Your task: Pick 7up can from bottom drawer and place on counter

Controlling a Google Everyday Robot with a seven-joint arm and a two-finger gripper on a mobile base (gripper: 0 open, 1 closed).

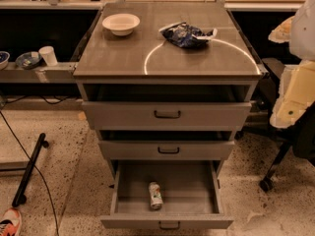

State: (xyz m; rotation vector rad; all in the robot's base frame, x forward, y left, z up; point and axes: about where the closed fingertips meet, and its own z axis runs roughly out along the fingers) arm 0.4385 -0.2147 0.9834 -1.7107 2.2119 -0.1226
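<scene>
The 7up can [155,195], a small whitish can with green markings, lies on its side in the open bottom drawer [133,181], near the drawer's front middle. The two drawers above are partly open. The counter [113,53] is the grey-brown cabinet top with a thin white circle marked on its right half. My gripper [294,95] shows as pale cream parts at the right edge of the view, level with the upper drawers. It is well to the right of the cabinet and far from the can.
A white bowl [121,23] stands at the counter's back left. A dark blue snack bag [186,35] lies at its back, on the circle's rim. A chair base [268,181] stands to the right. A black bar [29,168] and cables lie on the floor at left.
</scene>
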